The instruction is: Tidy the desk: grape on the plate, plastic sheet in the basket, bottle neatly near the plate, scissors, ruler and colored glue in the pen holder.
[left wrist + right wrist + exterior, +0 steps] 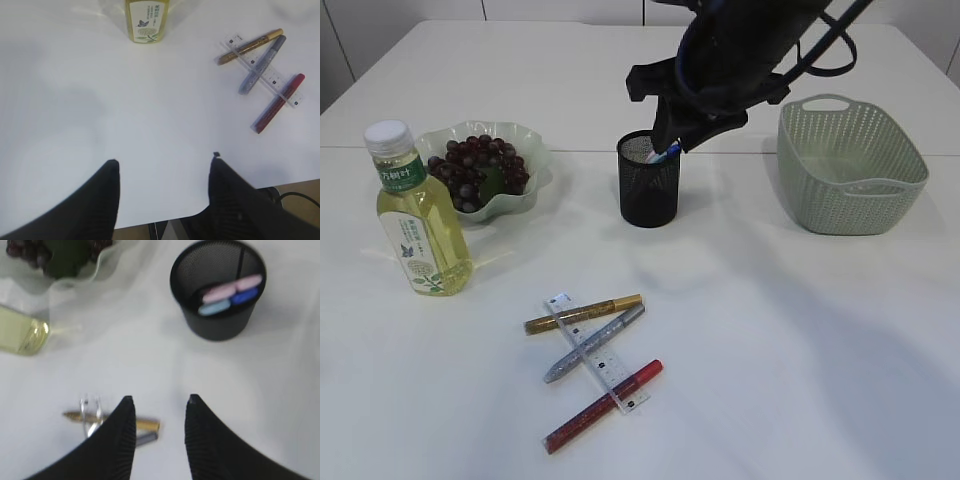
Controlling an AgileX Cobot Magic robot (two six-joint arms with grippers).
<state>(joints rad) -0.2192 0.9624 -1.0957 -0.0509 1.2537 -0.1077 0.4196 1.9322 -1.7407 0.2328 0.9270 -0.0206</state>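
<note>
In the exterior view the right gripper [672, 140] hangs over the pen holder [648, 180], where pale-handled scissors [665, 153] show at the rim; the ruler [597, 354] and three glue pens, gold [583, 314], silver [594, 343] and red [602, 406], lie crossed on the table in front of the holder, the ruler's long axis running from near the bottle [415, 213] diagonally toward the camera. Grapes [475, 170] sit on the plate [535, 165], the bottle just beside it, the basket [850, 165] at the right. The left wrist view shows the left gripper [164, 170] standing wide and empty above bare table, the pen pile well ahead and to its right. The right wrist view alone looks into the holder, showing the scissors' handles [234, 292] inside; its jaws stand partly apart and empty, the gold pen [142, 424] just past the fingertips, so the right arm looks better placed for it.
</note>
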